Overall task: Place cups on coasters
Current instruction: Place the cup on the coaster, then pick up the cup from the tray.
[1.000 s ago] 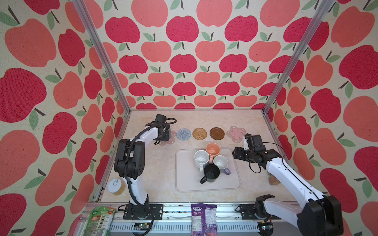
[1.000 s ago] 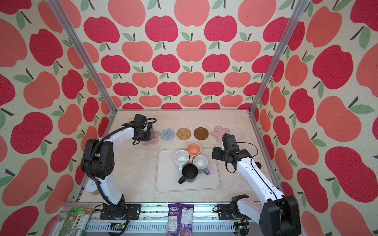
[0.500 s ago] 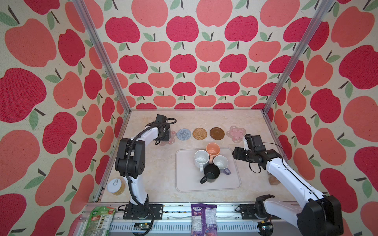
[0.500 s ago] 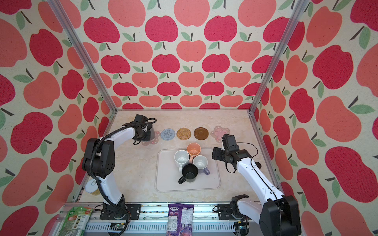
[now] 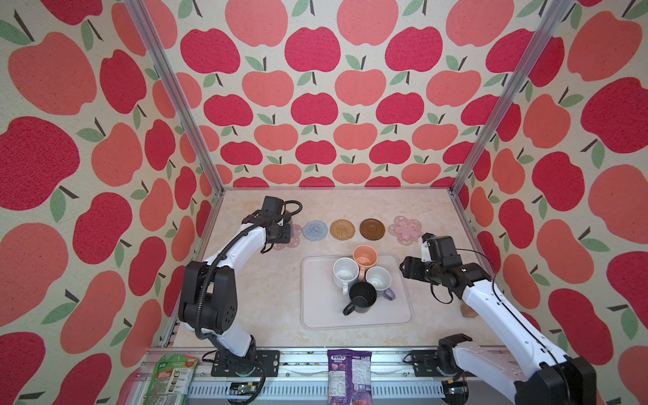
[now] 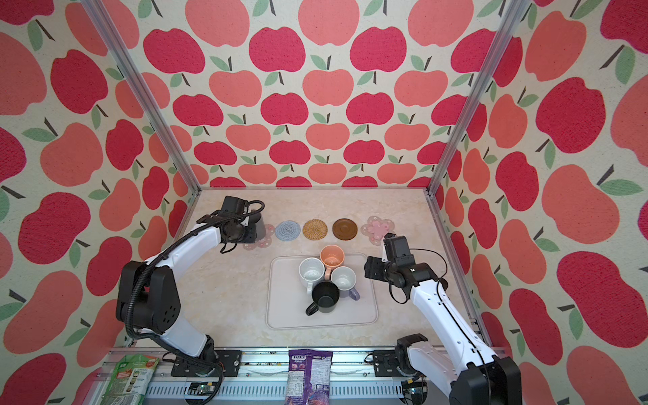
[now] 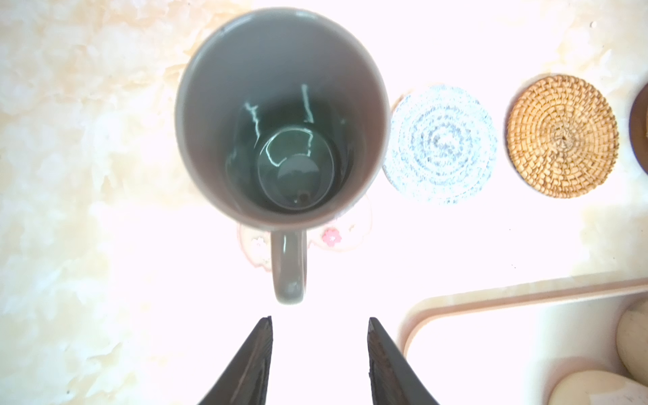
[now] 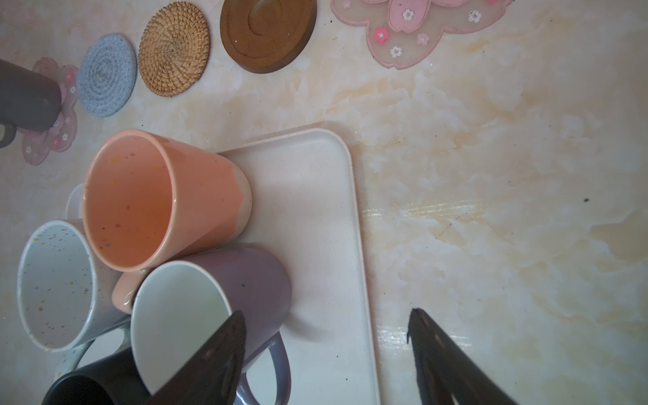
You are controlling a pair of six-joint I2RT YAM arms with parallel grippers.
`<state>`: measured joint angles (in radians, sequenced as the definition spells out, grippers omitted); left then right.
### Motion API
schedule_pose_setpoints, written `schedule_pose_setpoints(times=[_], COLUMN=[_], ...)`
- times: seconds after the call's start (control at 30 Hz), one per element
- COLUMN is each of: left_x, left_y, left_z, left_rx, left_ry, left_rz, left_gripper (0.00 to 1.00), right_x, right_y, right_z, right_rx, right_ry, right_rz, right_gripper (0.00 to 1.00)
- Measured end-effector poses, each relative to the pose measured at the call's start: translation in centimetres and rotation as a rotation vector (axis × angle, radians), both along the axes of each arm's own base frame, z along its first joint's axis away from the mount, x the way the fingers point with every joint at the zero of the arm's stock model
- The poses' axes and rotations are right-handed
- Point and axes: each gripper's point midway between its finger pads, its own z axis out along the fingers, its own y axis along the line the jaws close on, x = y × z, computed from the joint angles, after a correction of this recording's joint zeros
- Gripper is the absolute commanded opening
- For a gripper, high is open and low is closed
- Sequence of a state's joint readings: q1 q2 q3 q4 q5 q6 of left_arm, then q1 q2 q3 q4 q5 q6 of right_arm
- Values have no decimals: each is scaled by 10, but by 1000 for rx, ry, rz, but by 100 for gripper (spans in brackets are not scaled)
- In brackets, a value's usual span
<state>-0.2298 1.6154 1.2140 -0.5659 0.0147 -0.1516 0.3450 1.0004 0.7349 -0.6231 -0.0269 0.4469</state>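
Note:
A grey mug (image 7: 282, 115) stands upright on the left pink flower coaster (image 7: 336, 236), its handle pointing at my left gripper (image 7: 319, 319). That gripper is open and clear of the handle. To its right lie the grey-blue (image 5: 315, 230), rattan (image 5: 343, 229), dark brown (image 5: 372, 229) and second pink flower (image 5: 406, 229) coasters, all bare. White (image 5: 345, 271), peach (image 5: 364, 256), lavender (image 5: 378, 278) and black (image 5: 363, 298) mugs crowd together on the pale tray (image 5: 315, 308). My right gripper (image 8: 328, 312) hangs open over the tray's right edge beside the lavender mug (image 8: 245, 280), holding nothing.
Apple-patterned walls and metal posts close in the table on three sides. A green packet (image 5: 171, 378) and a purple packet (image 5: 349, 375) lie on the front rail. A small brown object (image 5: 468, 310) sits by the right wall under my right arm.
My left gripper's jaws have spread apart at the grey mug's handle. The right arm has shifted slightly right and toward the front; the mugs on the tray have not moved.

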Motion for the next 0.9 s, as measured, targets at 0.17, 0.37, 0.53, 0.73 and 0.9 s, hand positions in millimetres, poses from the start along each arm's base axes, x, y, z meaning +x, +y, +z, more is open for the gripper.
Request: schedule_pose_setpoints(times=[0.17,0.37,0.53,0.73,0.9], left_x=[-19,-46,-54,-55,-55], left_y=[-4,-30,-23,-23,-23], left_z=[18,54,55,44,41], left_rx=[29,47,43,48,34], left_ry=[-24,-143,-158,-131,-132], left_rz=[-5,-85,-56,-51,-33], left_gripper=[47,47,47,46,47], right_x=[-11,-32,-47,-67,-82], right_y=[7,18,24,34,41], right_z=[-2,-13,-15,-25,-34], right_rx=[23,32,36,45,33], right_ry=[11,54,65,96,132], right_rz=[37,100,135,178,226], right_gripper=[76,76,75,74,74])
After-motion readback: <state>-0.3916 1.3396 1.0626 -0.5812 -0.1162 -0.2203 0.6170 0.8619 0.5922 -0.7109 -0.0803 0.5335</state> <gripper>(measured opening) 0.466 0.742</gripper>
